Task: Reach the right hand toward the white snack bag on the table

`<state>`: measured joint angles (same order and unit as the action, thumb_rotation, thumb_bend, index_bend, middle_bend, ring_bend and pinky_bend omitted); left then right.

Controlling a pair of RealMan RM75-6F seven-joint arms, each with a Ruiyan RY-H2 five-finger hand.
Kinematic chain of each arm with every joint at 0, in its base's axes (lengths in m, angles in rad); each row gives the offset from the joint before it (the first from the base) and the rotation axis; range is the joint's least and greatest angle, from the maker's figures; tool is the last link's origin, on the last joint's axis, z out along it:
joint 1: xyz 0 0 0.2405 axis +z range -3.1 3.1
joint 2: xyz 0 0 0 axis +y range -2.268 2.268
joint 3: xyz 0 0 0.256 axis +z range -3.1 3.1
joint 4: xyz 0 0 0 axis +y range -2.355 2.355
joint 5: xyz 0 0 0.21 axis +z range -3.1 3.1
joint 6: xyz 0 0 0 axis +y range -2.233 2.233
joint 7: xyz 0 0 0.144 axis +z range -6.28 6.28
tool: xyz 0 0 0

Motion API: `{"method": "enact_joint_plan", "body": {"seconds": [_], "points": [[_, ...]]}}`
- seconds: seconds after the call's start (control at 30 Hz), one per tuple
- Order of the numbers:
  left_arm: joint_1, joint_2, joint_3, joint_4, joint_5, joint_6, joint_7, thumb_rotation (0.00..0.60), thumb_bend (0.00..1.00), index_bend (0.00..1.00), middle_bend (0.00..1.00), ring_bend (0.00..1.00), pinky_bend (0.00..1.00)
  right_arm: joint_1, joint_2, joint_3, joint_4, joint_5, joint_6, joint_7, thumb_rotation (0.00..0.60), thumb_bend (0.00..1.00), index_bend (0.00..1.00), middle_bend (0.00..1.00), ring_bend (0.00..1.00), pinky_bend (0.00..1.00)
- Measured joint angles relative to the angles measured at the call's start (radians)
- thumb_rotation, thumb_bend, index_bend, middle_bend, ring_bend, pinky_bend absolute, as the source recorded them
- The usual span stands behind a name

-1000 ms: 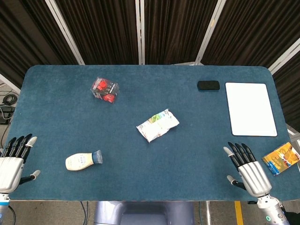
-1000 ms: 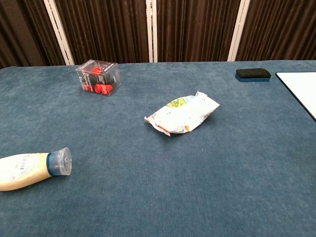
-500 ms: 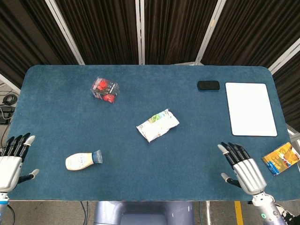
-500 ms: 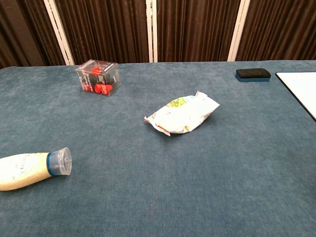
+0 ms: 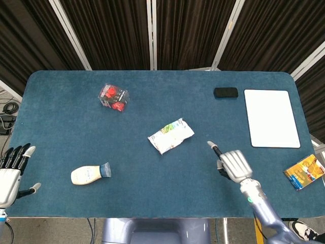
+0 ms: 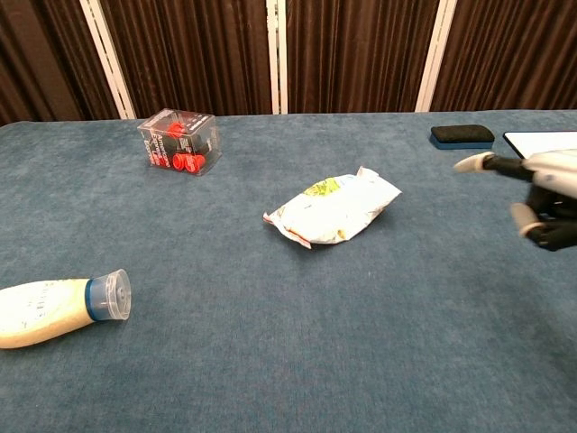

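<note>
No writing on any label is legible; the white snack bag point(image 5: 171, 135) lies flat near the middle of the blue table point(image 5: 61, 137), crinkled, with a green and yellow print at its far end. My right hand point(image 5: 232, 163) hangs empty over bare cloth right of the bag, apart from it, fingers curled in except one pointing toward it; my left hand point(image 5: 11, 170) sits open-fingered at the table's left edge, holding nothing.

We see the right hand point(image 6: 545, 194) cut by the chest view's edge; the left hand point(image 5: 11, 170), partly cropped, seems empty.
</note>
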<state>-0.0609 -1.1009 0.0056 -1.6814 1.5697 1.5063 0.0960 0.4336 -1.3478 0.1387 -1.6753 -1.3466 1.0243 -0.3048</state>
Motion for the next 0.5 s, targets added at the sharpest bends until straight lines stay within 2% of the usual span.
{"method": "enact_joint_plan", "body": {"seconds": [0.27,0.5], "points": [[-0.005,0.005,-0.004,0.004,-0.014,-0.012,-0.022,0.6,0.12,0.0,0.0,0.0,0.0,0.144,-0.144,0.061,0.034,0.257,-0.123,-0.178,0.6,0.79,0.0,0.97,0.99,0.89],[-0.012,0.008,-0.006,0.011,-0.024,-0.03,-0.042,0.6,0.12,0.0,0.0,0.0,0.0,0.268,-0.294,0.092,0.15,0.428,-0.154,-0.279,0.6,0.79,0.0,0.97,0.99,0.89]]}}
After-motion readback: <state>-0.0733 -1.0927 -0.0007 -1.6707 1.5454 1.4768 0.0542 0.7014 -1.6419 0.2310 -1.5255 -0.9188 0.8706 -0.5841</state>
